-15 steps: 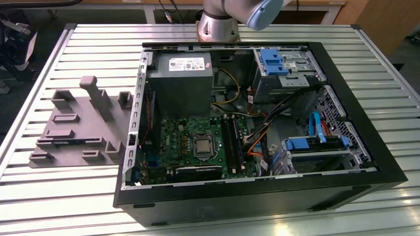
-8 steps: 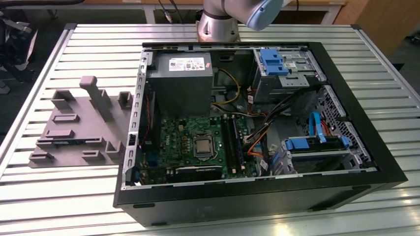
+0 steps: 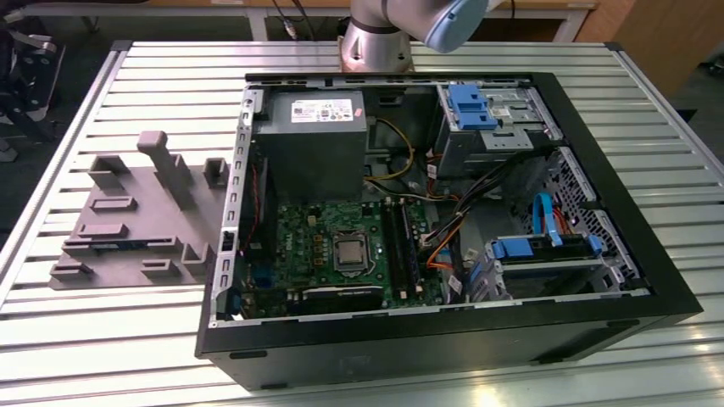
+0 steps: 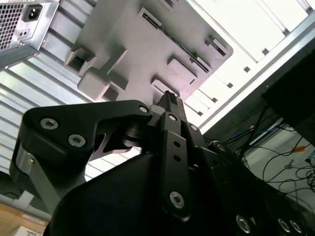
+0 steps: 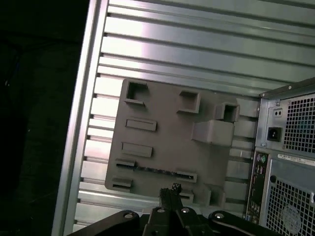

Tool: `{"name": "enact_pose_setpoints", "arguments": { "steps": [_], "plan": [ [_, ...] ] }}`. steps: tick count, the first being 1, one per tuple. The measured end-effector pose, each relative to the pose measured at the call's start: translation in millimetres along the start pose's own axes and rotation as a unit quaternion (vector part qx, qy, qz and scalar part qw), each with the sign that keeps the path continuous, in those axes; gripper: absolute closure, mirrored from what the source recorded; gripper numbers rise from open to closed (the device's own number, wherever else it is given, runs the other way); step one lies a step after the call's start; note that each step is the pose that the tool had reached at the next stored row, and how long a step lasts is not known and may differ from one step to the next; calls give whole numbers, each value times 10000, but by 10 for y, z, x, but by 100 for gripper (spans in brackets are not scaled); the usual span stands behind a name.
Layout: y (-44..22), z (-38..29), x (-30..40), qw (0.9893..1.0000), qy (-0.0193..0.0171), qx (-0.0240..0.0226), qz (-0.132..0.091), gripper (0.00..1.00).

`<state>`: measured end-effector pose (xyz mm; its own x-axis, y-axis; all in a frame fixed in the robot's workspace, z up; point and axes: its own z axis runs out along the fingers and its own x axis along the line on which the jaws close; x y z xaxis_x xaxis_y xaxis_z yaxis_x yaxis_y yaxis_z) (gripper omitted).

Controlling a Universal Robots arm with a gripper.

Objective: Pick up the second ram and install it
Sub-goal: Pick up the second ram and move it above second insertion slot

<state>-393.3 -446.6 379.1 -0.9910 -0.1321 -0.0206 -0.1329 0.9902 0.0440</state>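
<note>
The second ram (image 5: pixel 155 170) is a thin dark strip standing on its edge between two small holders of the grey fixture block (image 5: pixel 167 128). It also shows as a dark line (image 4: pixel 179 45) in the second wrist view, and as a low dark-and-blue strip (image 3: pixel 117 247) on the block's near side in the exterior view. My gripper (image 5: pixel 170 189) hangs well above the block, close to the ram's line, with its fingers together and nothing between them. In the second wrist view its tip (image 4: pixel 170 94) points at the block (image 4: pixel 133 44).
An open computer case (image 3: pixel 633 297) lies on the slatted metal table (image 3: pixel 147 339), at the exterior view's right of the block (image 3: pixel 147 212). Inside are the motherboard with its long black memory slots (image 3: pixel 402 246), cables and drive bays. The table's edge (image 5: pixel 81 147) runs past the block.
</note>
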Motion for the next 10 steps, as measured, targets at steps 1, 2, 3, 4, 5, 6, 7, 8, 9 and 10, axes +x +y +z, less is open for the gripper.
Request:
{"name": "enact_pose_setpoints", "arguments": {
  "steps": [1,2,3,4,5,6,7,8,9,10],
  "plan": [
    [0,1,1,10000,2,-1,-58,89],
    [0,1,1,10000,5,-2,-99,89],
    [0,1,1,9999,6,-3,-131,89],
    [0,1,1,9999,7,-3,-155,89],
    [0,1,1,9998,8,-4,-176,89],
    [0,1,1,9998,8,-4,-191,89],
    [0,1,1,9998,9,-4,-202,89],
    [0,2,1,9998,9,-4,-209,89],
    [0,1,1,9998,9,-4,-209,89],
    [0,1,1,9998,9,-4,-209,89]
  ]
}}
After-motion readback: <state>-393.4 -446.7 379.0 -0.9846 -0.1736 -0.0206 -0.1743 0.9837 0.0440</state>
